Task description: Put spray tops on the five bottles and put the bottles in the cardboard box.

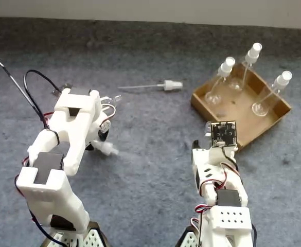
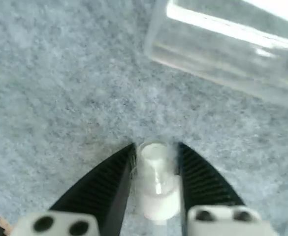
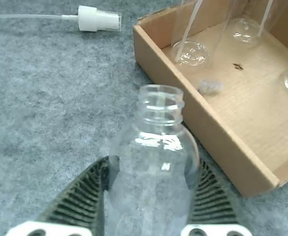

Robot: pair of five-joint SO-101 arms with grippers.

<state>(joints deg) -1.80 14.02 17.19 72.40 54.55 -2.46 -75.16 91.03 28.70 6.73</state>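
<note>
Left arm: the left gripper (image 2: 156,147) is low over the grey carpeted table surface (image 1: 155,170), its black ribbed jaws clamped on a small white plastic spray top (image 2: 156,189). Near it on the carpet lies a clear plastic bottle on its side (image 2: 222,44), apart from the gripper.

Right arm: the right gripper (image 3: 153,164) is closed around the body of a second clear plastic bottle (image 3: 156,142). This bottle has an open threaded neck with no top fitted. It is held just beside the near wall of the shallow brown cardboard box (image 3: 183,98), outside it.

Box contents: three clear bottles fitted with white spray tops stand inside, one at the left (image 1: 219,80), one at the back (image 1: 245,67), one at the right (image 1: 271,92).

Loose item: a further white spray top with a long thin dip tube (image 1: 172,85) lies flat on the carpet, near the box's left side and not touching it.
</note>
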